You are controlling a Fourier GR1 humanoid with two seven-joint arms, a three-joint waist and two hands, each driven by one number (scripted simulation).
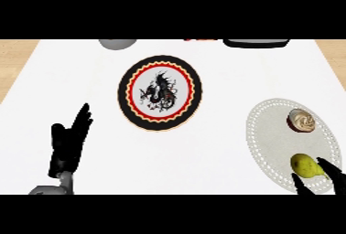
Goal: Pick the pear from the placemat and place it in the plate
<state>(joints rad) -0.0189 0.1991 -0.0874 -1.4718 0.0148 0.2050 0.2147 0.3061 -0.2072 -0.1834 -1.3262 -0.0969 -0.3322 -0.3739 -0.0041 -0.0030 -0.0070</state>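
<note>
one pear [305,166], yellow-green, small and lumpy, narrower toward its right end, lying on the lower part of the white lacy placemat [270,151] at the right. right hand [332,176] at the lower right corner, mostly cut off by the edge; dark fingers spread on either side of the pear, one just right of it and another below it, not closed round it. whether they touch the fruit, impossible to tell. farther up on the same mat, well apart from the pear, a small round brown-and-cream item [303,120], too blurred to name. plate [160,93] near the middle of the white counter [223,151], round, black rim, red and yellow ring, dark dragon-like figure on a white centre; nothing on it. left hand [69,142] at the lower left, fingers straight and pointing up, resting, holding nothing. along the far edge, a grey rounded object [117,43] and a dark flat one [256,43], both cropped.
</note>
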